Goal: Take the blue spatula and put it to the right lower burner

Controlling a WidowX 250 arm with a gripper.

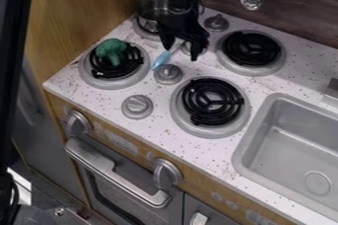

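Note:
The black gripper (180,53) hangs over the upper middle of the stove, between the back burners, with its two fingertips apart. The blue spatula (160,60) is just below and left of it. Its blue end points down-left, near a knob, and its paler part runs up between the fingers; the upper part is hidden by the gripper. The right lower burner (211,101), a black coil in a silver ring, has nothing on it.
Green broccoli (112,51) sits on the left lower burner. A metal pot (153,8) stands on the left upper burner, beside the arm. Silver knobs (137,106) rise between the burners. The grey sink (297,145) is at right.

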